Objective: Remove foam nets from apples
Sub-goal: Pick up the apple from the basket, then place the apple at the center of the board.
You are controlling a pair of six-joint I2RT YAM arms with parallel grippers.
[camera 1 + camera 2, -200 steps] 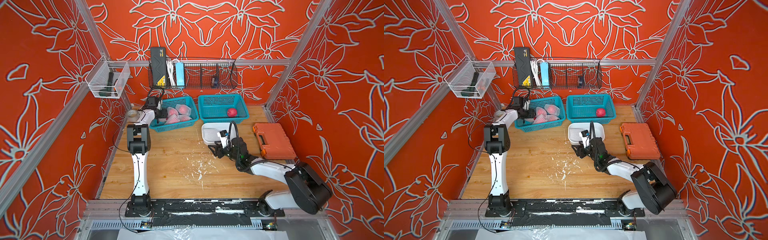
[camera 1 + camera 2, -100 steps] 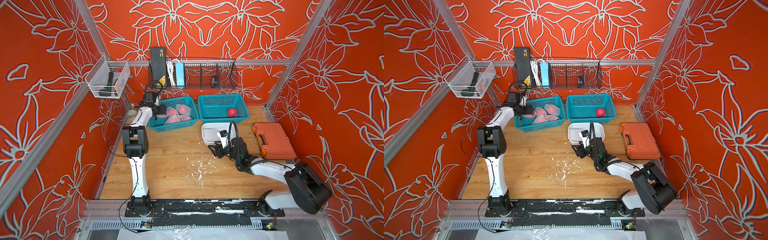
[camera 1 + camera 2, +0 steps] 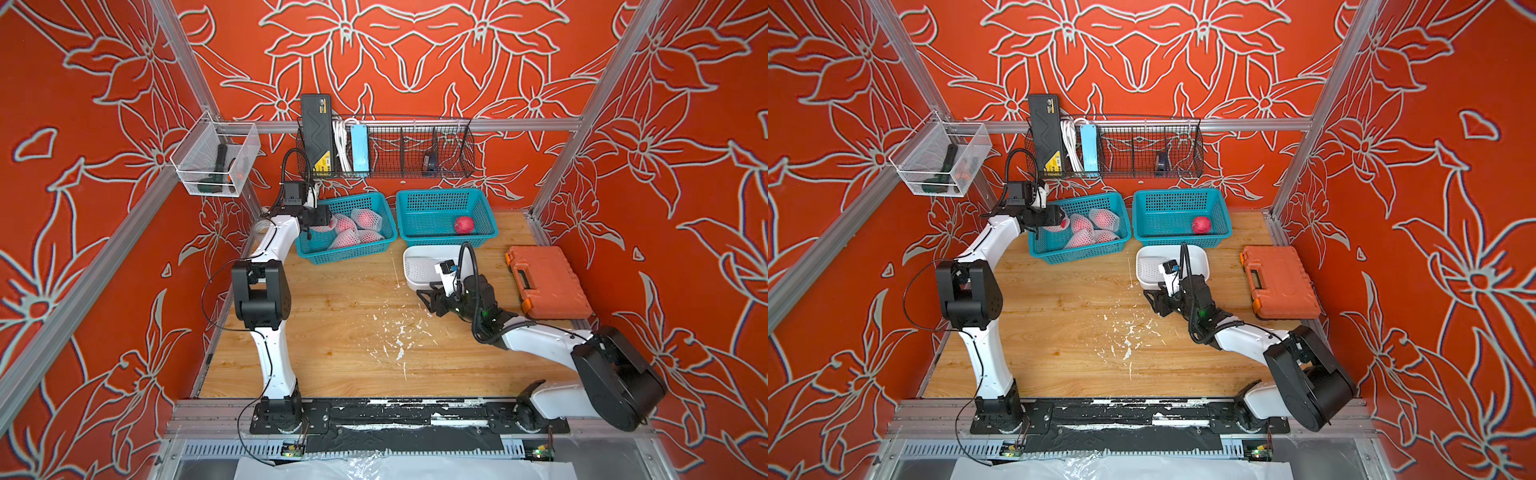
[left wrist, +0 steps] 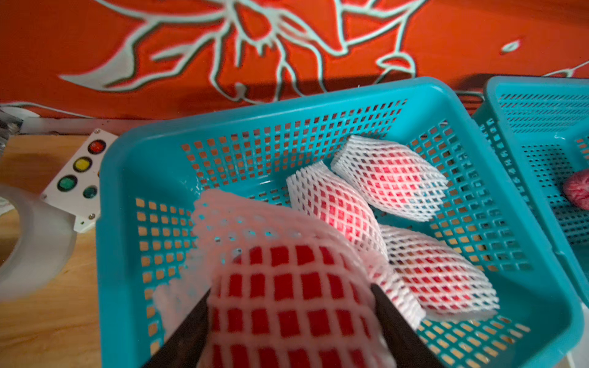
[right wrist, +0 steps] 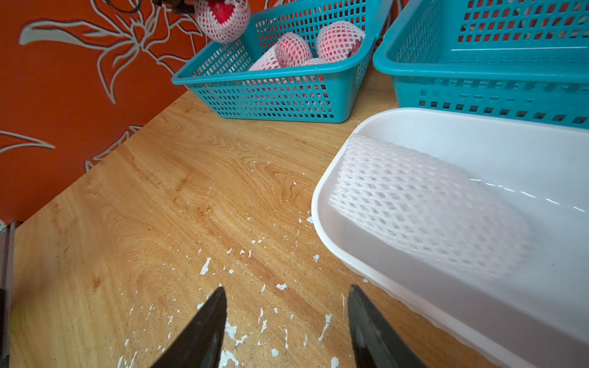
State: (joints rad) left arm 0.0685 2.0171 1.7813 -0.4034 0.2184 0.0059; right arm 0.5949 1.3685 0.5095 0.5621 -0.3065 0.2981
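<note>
Apples point(image 3: 345, 239) in nets point(image 3: 365, 218) lie in the left basket point(image 3: 345, 254) at the desk's far edge in both top views. One bare apple point(image 3: 464, 224) sits in the right basket point(image 3: 446, 242) beside it, and a tray point(image 3: 432, 249) stands just before that basket. The left gripper's point(image 3: 324, 221) held apple point(image 3: 1061, 225) hangs over its basket's left end, and the right gripper point(image 3: 428, 298) hovers low over the desk point(image 3: 353, 324) by the tray's near edge. In the left wrist view the jaws stand about half apart, clamped on the held apple's sides through its net, whose loose end flares away from the fingers point(image 4: 188, 334). Four netted apples lie below. In the right wrist view the right jaws stand about half apart and empty above bare wood, and an empty net point(image 5: 414, 204) lies in the tray. The step looks like carrying this apple out toward the right gripper. Doing it well probably means lifting clear of the rim, squeezing the fruit's middle so the loose end is free, and turning that end toward the right gripper, which should pinch only foam and pull along the sleeve.
</note>
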